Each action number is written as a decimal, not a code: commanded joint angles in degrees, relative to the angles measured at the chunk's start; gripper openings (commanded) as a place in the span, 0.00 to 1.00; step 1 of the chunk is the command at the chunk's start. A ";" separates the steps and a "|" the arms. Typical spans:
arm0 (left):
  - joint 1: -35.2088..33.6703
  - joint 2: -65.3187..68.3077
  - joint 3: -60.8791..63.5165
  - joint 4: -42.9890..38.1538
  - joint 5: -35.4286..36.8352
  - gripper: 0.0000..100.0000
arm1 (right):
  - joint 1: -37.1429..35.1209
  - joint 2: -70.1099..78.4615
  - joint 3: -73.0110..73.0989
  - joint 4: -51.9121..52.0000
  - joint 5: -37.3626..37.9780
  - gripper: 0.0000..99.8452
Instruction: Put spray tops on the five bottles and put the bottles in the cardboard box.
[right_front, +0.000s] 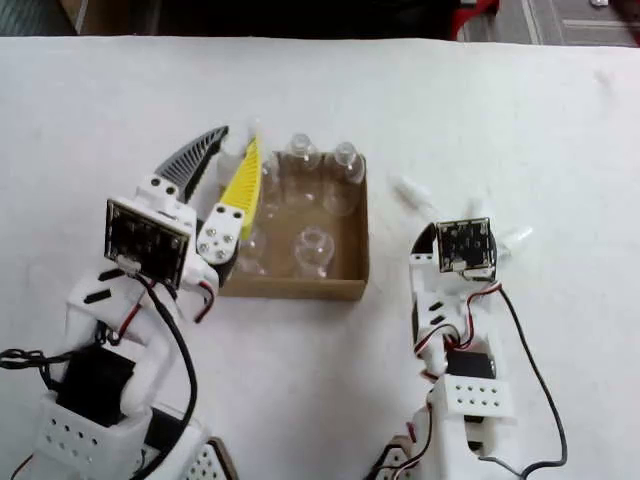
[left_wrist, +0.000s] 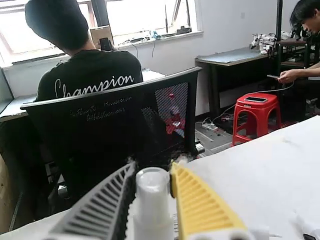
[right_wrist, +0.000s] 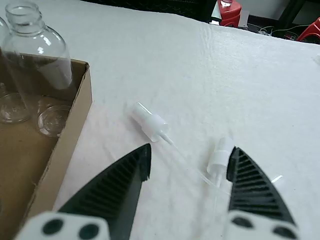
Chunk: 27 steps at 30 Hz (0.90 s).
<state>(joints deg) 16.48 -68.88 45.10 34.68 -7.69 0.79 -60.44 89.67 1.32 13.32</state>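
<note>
One white spray top (left_wrist: 151, 200) sits clamped between the grey and yellow fingers of the left pincer (left_wrist: 153, 170); whether a bottle hangs under it I cannot tell. Beneath those fingers lies one cardboard box (right_front: 300, 288), its far left corner under the pincer's tips. Inside it stand clear, open-necked bottles (right_front: 345, 160); four can be counted for sure, and a fifth may be hidden by the pincer. The right pincer (right_wrist: 190, 151) is spread wide apart, gripping nothing, with the box off to its side. Two loose spray tops (right_wrist: 150, 121) lie on the white surface (right_front: 500, 110) just ahead of it, one close beside a fingertip.
</note>
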 joint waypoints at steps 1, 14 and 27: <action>0.75 0.13 -3.16 0.18 0.88 0.02 | -0.40 -0.31 -0.26 -1.36 0.53 0.23; 0.75 0.13 2.46 -7.56 0.70 0.02 | -0.40 -0.31 -0.26 -1.36 0.53 0.23; 0.40 0.13 4.48 -7.56 0.70 0.02 | -0.40 -0.31 -0.26 -1.36 0.53 0.23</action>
<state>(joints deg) 16.84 -68.88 49.93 28.70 -7.52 0.79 -60.44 89.67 1.32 13.32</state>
